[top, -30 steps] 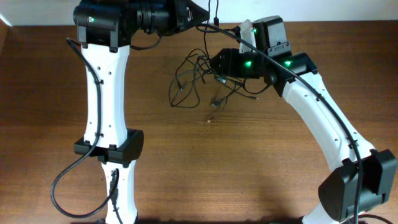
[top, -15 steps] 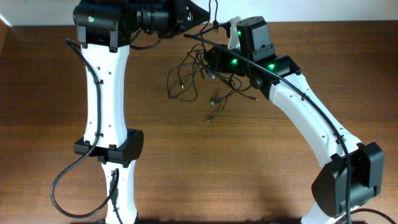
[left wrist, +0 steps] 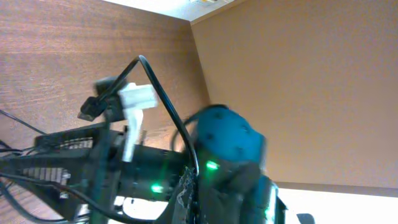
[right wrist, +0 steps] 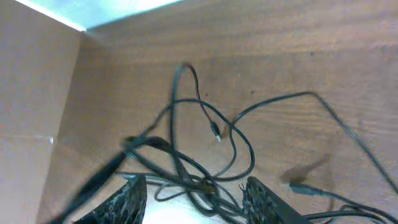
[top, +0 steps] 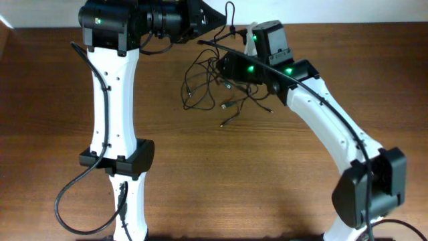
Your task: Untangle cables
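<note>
The right gripper (right wrist: 194, 185) stands partly open, its jaws apart, with strands of the cables (right wrist: 205, 118) passing between them. The left gripper (top: 212, 20) is closed, pinching a strand at its tip. The thin black cables form a loose tangle of loops between both grippers, with small plug ends trailing on the desk (top: 254, 181).

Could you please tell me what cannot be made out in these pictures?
- Left pincer: overhead, its tips merge with the dark wrist, so any strand held cannot be seen.
- Cables: overhead, the crossings are too thin to trace, and the right arm covers part of the clump.
- Right pincer: right wrist view, the bottom edge cuts off the knot between its fingers.
- Left wrist view: blurred, and its own fingers show only at the bottom edge.
</note>
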`<move>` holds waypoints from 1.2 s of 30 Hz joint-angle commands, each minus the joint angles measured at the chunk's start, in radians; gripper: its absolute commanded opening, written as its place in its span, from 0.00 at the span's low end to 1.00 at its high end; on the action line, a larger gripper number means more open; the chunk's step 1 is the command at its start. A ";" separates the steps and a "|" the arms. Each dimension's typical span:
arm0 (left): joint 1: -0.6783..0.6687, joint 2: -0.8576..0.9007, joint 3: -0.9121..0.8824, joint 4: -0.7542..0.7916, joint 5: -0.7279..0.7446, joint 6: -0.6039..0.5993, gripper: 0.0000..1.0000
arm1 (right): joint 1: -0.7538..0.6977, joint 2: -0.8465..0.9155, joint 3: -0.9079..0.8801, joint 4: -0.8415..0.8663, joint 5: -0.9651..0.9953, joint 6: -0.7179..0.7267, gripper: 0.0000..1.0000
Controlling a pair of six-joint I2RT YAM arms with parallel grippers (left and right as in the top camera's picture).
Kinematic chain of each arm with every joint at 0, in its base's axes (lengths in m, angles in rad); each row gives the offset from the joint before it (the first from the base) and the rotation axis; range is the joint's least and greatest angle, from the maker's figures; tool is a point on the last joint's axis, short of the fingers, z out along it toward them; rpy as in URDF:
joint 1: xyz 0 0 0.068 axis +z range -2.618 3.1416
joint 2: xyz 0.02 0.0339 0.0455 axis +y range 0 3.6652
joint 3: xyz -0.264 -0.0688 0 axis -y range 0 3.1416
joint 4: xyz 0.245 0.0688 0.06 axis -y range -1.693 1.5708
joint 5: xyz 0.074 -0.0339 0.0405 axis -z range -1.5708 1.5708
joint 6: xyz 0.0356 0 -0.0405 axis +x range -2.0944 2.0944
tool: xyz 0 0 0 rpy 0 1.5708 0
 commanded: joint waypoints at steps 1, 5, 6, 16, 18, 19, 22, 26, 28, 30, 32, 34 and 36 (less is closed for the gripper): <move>-0.009 -0.010 0.022 0.000 0.038 -0.005 0.00 | 0.005 0.066 0.005 0.015 -0.103 0.038 0.50; -0.009 -0.010 0.022 0.001 0.063 -0.005 0.00 | 0.006 0.101 0.005 0.026 -0.130 0.037 0.29; -0.009 -0.010 0.022 0.001 0.063 -0.005 0.00 | 0.005 0.105 0.005 0.019 -0.127 0.037 0.11; 0.055 -0.003 -0.056 -0.196 -0.567 0.213 0.00 | 0.003 -0.129 0.005 -0.416 0.060 -0.186 0.04; 0.080 -0.003 -0.123 -0.217 -0.667 0.213 0.00 | 0.003 -0.187 0.005 -0.496 0.098 -0.212 0.04; 0.080 -0.003 -0.146 -0.232 -0.718 0.214 0.00 | 0.003 -0.211 0.005 -0.516 0.103 -0.229 0.04; 0.080 -0.003 -0.255 -0.234 -0.832 0.292 0.00 | 0.003 -0.323 0.006 -0.551 0.133 -0.299 0.04; 0.063 -0.004 -0.285 -0.206 -0.339 0.820 0.00 | 0.005 -0.382 0.006 -0.551 0.076 -0.422 0.04; 0.063 -0.004 -0.285 -0.230 -0.022 1.057 0.10 | 0.005 -0.379 0.006 -0.552 0.056 -0.424 0.04; 0.052 -0.003 -0.286 -0.230 0.084 1.110 0.22 | 0.005 -0.379 0.006 -0.559 0.037 -0.423 0.04; 0.013 -0.003 -0.290 -0.234 0.089 1.116 0.27 | 0.004 -0.379 0.006 -0.561 0.033 -0.416 0.04; -0.056 -0.003 -0.328 -0.234 0.043 1.190 0.39 | 0.004 -0.379 0.006 -0.558 0.024 -0.416 0.04; -0.092 -0.003 -0.372 -0.234 0.018 1.242 0.40 | 0.004 -0.379 0.006 -0.562 0.015 -0.416 0.04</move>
